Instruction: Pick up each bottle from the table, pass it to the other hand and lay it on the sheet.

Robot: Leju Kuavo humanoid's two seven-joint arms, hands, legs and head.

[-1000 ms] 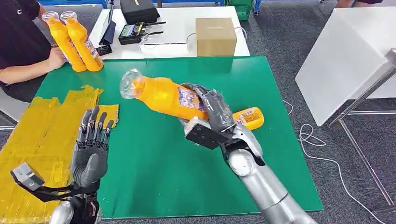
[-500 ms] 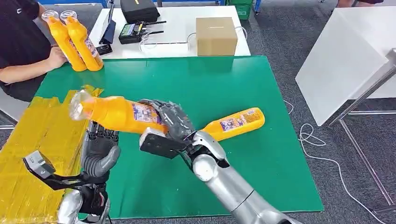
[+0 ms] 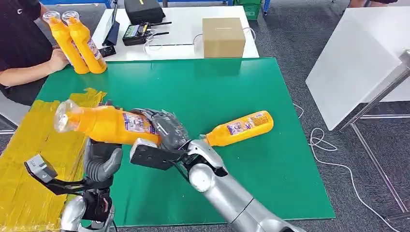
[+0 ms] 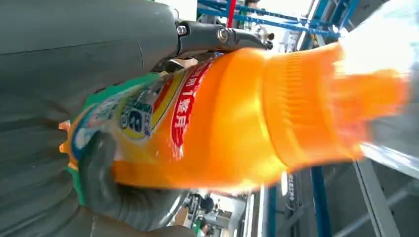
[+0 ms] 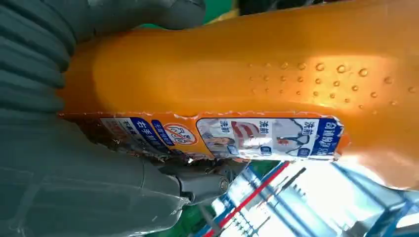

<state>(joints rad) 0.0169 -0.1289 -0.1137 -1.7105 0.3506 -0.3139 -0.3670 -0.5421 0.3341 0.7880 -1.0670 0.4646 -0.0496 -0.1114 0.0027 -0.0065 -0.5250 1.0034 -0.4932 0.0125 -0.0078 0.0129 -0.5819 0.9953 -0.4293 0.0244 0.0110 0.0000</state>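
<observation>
As the handover is the step in hand, these lines run from the largest thing down.

Table: the green mat-covered table (image 3: 270, 159) carries the work; a second orange bottle (image 3: 240, 127) lies on its side on the green, well apart from the yellow sheet.

Sheet: the crinkled yellow sheet (image 3: 29, 159) lies over the table's left side, under the left arm.

Held bottle: the orange plastic bottle with a clear cap and printed label (image 3: 104, 124) is in the air, lying nearly level, cap toward the sheet.

Right hand: the right hand (image 3: 164, 129) has its fingers wrapped round the labelled body.

Left hand: the left hand (image 3: 100, 159) sits just under the bottle's neck end; in the left wrist view a dark finger and the thumb lie against the label, but I cannot tell whether they clamp.

Doing it well: I judge the left fingers should close firmly round the body beside the right hand before the right ones let go.

Change: since a second ago the bottle has travelled left from mid-table to above the left hand, which has barely moved.
</observation>
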